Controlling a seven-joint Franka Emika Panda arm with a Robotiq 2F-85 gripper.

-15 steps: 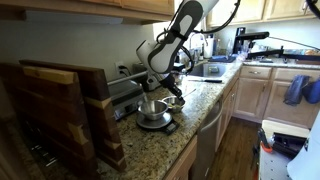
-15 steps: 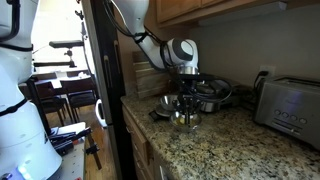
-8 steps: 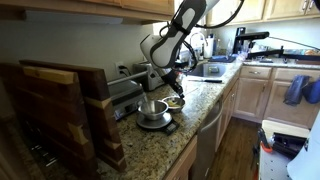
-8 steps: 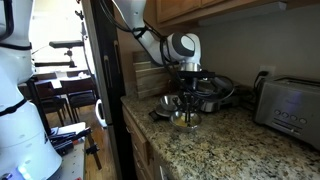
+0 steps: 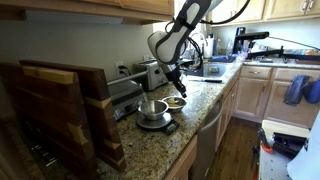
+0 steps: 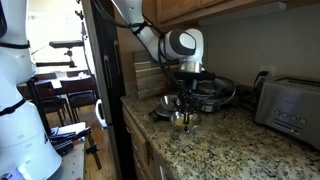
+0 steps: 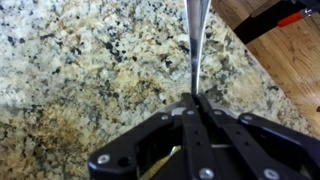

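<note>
My gripper [image 7: 193, 100] is shut on a thin metal utensil [image 7: 196, 40], which sticks out past the jaws over the speckled granite counter [image 7: 80, 70]. In both exterior views the gripper [image 5: 172, 80] [image 6: 186, 86] hangs above a small bowl [image 5: 175, 102] [image 6: 184, 121] with something yellowish in it. The utensil [image 6: 186, 106] points down toward that bowl; I cannot tell whether its tip touches it. A metal mixing bowl [image 5: 152, 108] stands on a small dark base just beside the bowl.
Wooden cutting boards [image 5: 60, 110] stand at one end of the counter. A toaster [image 6: 292, 108] sits by the wall, and a countertop grill [image 6: 212, 95] lies behind the bowl. The counter's front edge [image 6: 140, 125] drops to cabinets and a wood floor.
The arm has risen a little, lifting the gripper and the utensil higher above the small bowl. The jaws stayed shut.
</note>
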